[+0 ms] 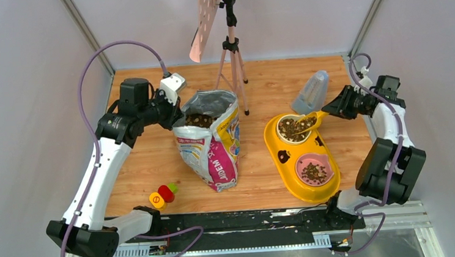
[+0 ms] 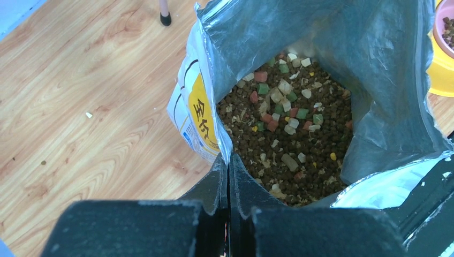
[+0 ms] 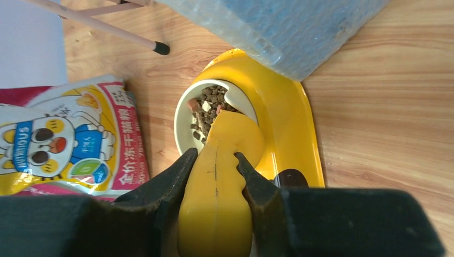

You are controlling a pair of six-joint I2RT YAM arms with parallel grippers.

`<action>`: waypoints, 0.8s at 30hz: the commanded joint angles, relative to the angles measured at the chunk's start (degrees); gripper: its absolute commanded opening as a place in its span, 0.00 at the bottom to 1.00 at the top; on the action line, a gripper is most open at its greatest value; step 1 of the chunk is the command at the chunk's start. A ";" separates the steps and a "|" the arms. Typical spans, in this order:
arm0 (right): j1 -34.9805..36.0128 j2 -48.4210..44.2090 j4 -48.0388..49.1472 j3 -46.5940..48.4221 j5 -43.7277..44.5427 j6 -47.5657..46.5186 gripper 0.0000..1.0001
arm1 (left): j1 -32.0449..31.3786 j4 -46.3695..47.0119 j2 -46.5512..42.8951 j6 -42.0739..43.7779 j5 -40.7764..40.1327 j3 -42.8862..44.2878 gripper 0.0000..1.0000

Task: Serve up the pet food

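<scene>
Bench [image 1: 147, 153], left to right: left tool [image 2: 229, 166] clenched on bag [image 2: 198, 107] rim; pet food [image 2: 292, 134] heaped inside. White bowl [image 3: 182, 126] and pink bowl [image 1: 329, 163] both filled. Scoop [image 3: 235, 136] over white bowl, grasped by right tool [image 3: 215, 158]. Serving judged nearly complete.

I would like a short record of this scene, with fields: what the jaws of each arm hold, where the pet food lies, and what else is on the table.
left jaws: shut on the rim of the open bag
right jaws: shut on the handle of the yellow scoop
scoop head: over the white bowl
pet food: in the bag, the white bowl and the pink bowl
feeder: yellow, holds both bowls; clear bottle at its far end
other: tripod; small coloured toys
</scene>
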 commanded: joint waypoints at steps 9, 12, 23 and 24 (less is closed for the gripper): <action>13.78 -7.94 -8.42 7.77 20.28 -11.81 0.00 | 0.12 9.63 -3.68 -1.02 2.01 -0.45 0.00; 17.01 -9.09 -8.98 8.37 24.54 -12.79 0.00 | 0.12 10.00 -3.73 -1.00 2.18 -0.80 0.00; 21.69 -10.67 -18.61 19.47 30.38 -15.67 0.00 | 0.13 11.85 -4.25 -2.51 3.55 -0.75 0.00; 21.95 -10.83 -19.55 20.22 30.42 -15.58 0.00 | 0.12 12.01 -4.25 -2.64 3.63 -0.75 0.00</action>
